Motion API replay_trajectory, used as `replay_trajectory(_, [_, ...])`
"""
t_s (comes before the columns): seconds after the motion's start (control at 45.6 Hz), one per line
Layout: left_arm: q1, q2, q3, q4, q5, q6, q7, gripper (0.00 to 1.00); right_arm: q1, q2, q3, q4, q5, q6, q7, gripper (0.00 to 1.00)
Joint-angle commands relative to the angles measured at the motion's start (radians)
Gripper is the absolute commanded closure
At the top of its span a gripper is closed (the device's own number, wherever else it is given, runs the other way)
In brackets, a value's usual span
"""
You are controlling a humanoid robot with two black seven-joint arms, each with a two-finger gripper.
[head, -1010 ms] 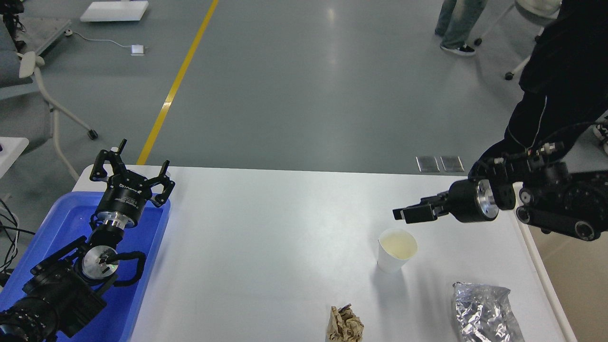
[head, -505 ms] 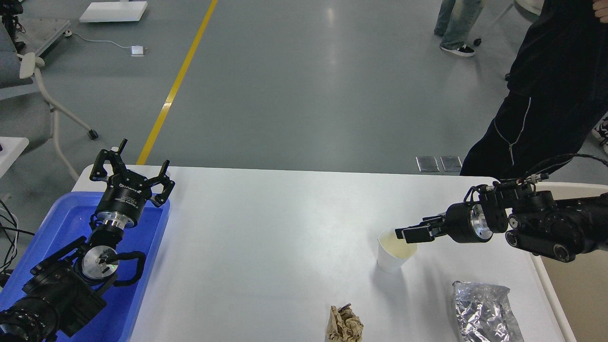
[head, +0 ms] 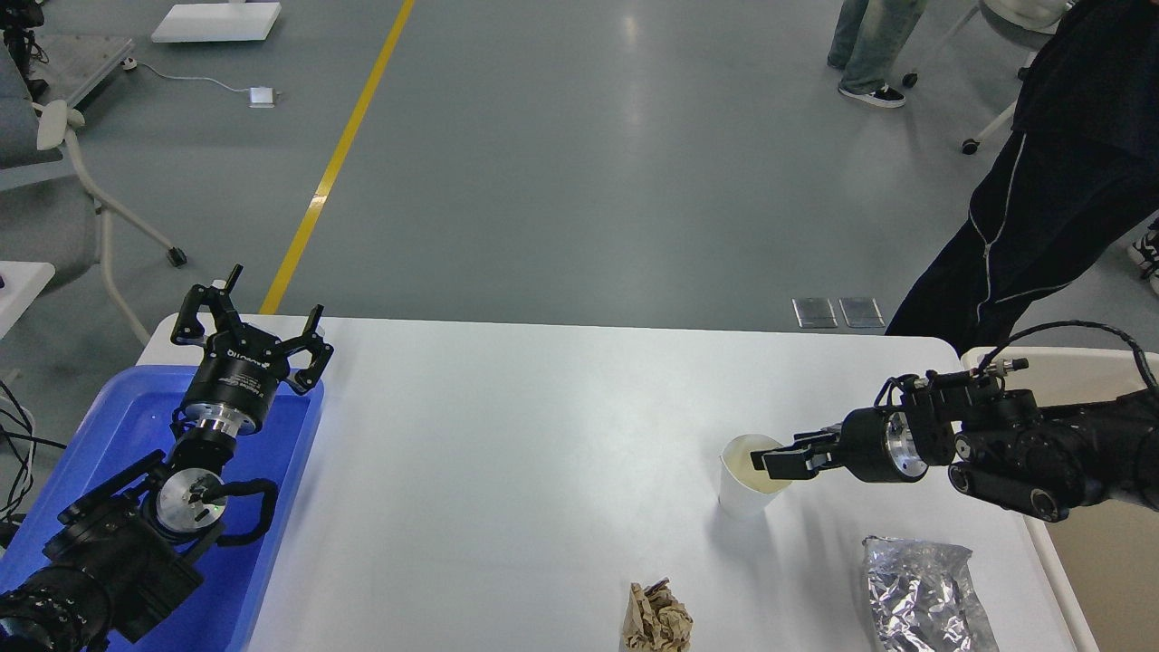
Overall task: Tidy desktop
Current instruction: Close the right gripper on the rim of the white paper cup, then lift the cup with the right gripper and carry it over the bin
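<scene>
In the head view, the desktop (head: 543,453) spanned the frame, bearing a paper cup (head: 750,480). The right gripper (head: 786,459) sat at the cup's rim; whether it gripped could not be determined. The left gripper (head: 249,324) was spread open above the blue tray (head: 100,435).

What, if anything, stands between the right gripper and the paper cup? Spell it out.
Nothing visible does. The right gripper is already at the near-right rim of the white paper cup, which stands upright on the desktop. The silver foil bag and the crumpled brown paper lie nearer the front edge, off that line.
</scene>
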Motion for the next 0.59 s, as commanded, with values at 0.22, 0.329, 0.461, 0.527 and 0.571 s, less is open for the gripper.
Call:
replay_trajectory(0.22, [0.0,0.0,0.0,0.0,-0.001,0.001,0.0,0.0,0.0,0.006,-0.001,-0.014,0.002,0.009,0.005,1.0])
replay_trajectory(0.329, [0.0,0.0,0.0,0.0,-0.001,0.0,0.0,0.0,0.006,0.006,0.002,-0.014,0.004,0.008,0.004,1.0])
replay_trajectory(0.461, [0.0,0.0,0.0,0.0,0.001,0.0,0.0,0.0,0.011,0.005,0.008,-0.014,0.044,0.009,0.005,1.0])
replay_trajectory(0.527, [0.0,0.0,0.0,0.0,-0.001,0.0,0.0,0.0,0.025,0.0,0.008,-0.012,0.056,0.011,0.007,1.0])
replay_trajectory(0.571, [0.0,0.0,0.0,0.0,0.001,0.0,0.0,0.0,0.036,-0.003,0.015,-0.012,0.056,0.012,0.01,1.0])
